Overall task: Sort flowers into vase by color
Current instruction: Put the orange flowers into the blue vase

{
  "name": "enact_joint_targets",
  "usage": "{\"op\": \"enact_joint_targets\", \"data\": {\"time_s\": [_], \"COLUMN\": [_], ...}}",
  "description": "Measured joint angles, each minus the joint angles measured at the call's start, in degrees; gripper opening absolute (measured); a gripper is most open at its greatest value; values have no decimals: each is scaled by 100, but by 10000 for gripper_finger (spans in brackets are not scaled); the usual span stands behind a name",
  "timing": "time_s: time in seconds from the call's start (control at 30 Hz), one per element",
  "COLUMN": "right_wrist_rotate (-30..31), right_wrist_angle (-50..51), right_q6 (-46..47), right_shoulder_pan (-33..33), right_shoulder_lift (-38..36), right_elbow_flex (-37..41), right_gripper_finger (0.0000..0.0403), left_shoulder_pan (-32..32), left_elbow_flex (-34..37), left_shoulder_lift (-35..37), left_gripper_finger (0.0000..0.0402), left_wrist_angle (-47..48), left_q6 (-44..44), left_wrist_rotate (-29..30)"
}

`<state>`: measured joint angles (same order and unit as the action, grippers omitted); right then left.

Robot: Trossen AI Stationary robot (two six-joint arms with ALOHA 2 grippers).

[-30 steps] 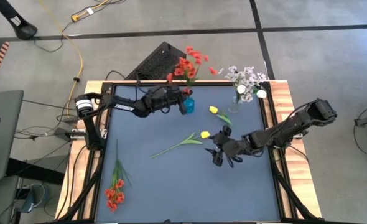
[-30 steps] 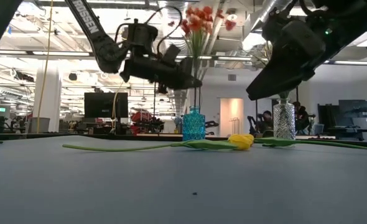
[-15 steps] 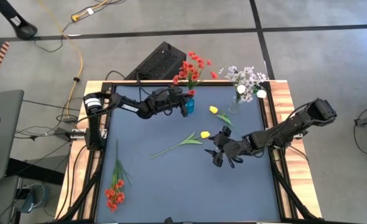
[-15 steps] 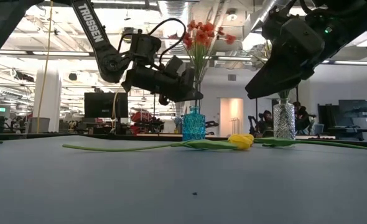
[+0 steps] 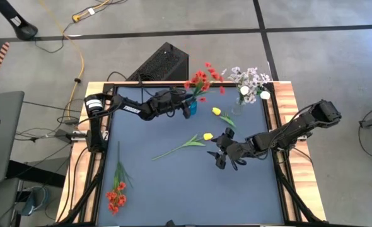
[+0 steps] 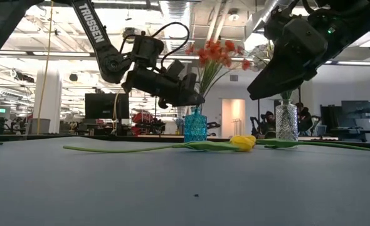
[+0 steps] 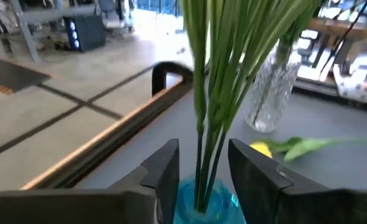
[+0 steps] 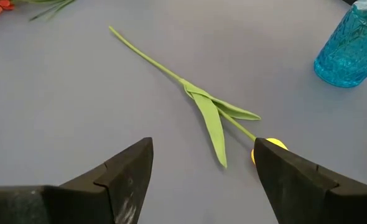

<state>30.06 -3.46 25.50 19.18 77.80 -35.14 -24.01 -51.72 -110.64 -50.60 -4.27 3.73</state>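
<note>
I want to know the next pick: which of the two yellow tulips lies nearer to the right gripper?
The yellow tulip with the long stem stretched across the mat, just beside the open right gripper. The other yellow tulip lies farther back, by the clear vase.

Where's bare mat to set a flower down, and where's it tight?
Free: the near half of the mat, bordered by the loose red flowers on its left and the right gripper. Crowded: the far edge, with the blue vase, left gripper, clear vase and one yellow tulip.

Table mat (image 5: 173, 183): matt, smooth grey-blue surface; wooden border. Blue vase (image 8: 351, 46): glossy, textured glass. Clear vase (image 7: 272, 93): faceted glass. Gripper fingers (image 8: 124, 180): matt dark plastic.
</note>
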Motion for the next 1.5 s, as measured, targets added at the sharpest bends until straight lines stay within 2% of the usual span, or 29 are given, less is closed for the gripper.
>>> {"op": "enact_joint_targets", "data": {"time_s": [0.3, 0.47, 0.6, 0.77, 0.93, 1.03, 1.2, 1.5], "right_wrist_rotate": [-2, -5, -35, -46, -397, -636, -621, -621], "right_wrist_angle": [46, 64, 98, 82, 85, 91, -5, -722], "right_q6": [-49, -70, -198, -366, -364, -359, -645, -1360], "right_shoulder_pan": [-2, -1, 76, 67, 91, 190, 347, 126], "right_shoulder_lift": [0, 0, 0, 0, 0, 0, 26, 26], "right_elbow_flex": [0, 0, 2, 2, 2, 2, 2, 2], "right_gripper_finger": [306, 306, 306, 306, 306, 306, 306, 306], "left_shoulder_pan": [-2, -2, 36, 347, 1213, 1801, 2656, 3411], "left_elbow_flex": [2, 2, 2, 2, 2, 2, 44, 149], "left_shoulder_lift": [748, 1573, 2304, 3087, 3490, 3577, 3577, 3560], "left_gripper_finger": [139, 139, 139, 139, 139, 139, 139, 139], "left_wrist_angle": [1394, 3105, 4549, 5971, 6921, 7628, 9009, 11101], "left_q6": [382, 422, 62, -861, -1658, -2332, -3811, -6280], "left_wrist_rotate": [-82, -188, -404, -850, -603, -321, 135, -6]}}
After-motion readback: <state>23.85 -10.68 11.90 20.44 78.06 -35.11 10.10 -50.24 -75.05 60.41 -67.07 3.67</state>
